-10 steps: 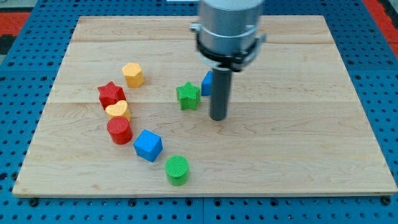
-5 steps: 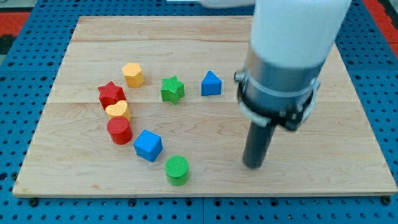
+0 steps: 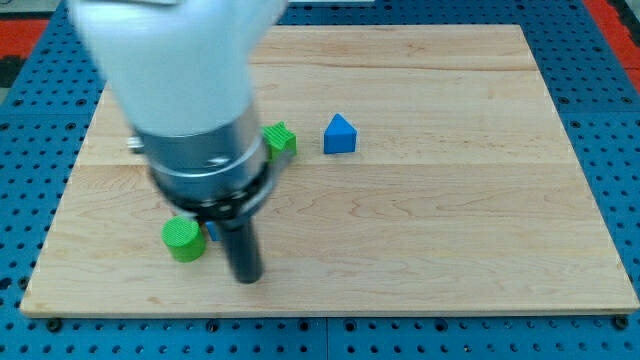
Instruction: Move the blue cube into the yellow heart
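Observation:
My tip (image 3: 246,278) rests on the board near the view's bottom left. The arm's wide body hides much of the board's left side. Only a thin blue sliver of the blue cube (image 3: 213,232) shows, just left of the rod and above the tip. The yellow heart is hidden behind the arm. A green cylinder (image 3: 182,240) lies left of the rod, beside the blue sliver.
A green star (image 3: 281,140) peeks out from behind the arm's right side. A blue block with a pointed top (image 3: 339,134) stands right of it. The red blocks and the yellow hexagon are hidden behind the arm.
My tip has swept from the board's right of centre to the lower left. The green cylinder has slid left and up. The blue cube, once in plain view, is now almost covered.

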Robot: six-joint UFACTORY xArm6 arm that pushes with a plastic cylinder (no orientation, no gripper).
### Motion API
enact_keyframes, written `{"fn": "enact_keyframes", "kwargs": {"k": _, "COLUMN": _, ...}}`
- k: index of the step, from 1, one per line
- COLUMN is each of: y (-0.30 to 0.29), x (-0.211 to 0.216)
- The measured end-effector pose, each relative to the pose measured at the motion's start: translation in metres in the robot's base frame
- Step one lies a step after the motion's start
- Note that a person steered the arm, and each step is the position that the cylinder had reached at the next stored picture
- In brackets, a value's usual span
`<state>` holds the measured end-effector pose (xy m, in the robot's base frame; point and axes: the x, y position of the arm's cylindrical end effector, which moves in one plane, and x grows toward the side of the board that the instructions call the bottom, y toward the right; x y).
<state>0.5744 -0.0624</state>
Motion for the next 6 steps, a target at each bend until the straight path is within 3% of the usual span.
{"fn": "enact_keyframes", "kwargs": {"k": 1, "y": -0.009, "x": -0.035}}
{"fn": "enact_keyframes", "kwargs": {"k": 3, "y": -0.069, "x": -0.037}}
{"fn": "enact_keyframes", "kwargs": {"k": 4, "y": -0.03, "x": -0.083}}
{"fn": "enact_keyframes", "kwargs": {"k": 6, "y": -0.076, "x": -0.133}}
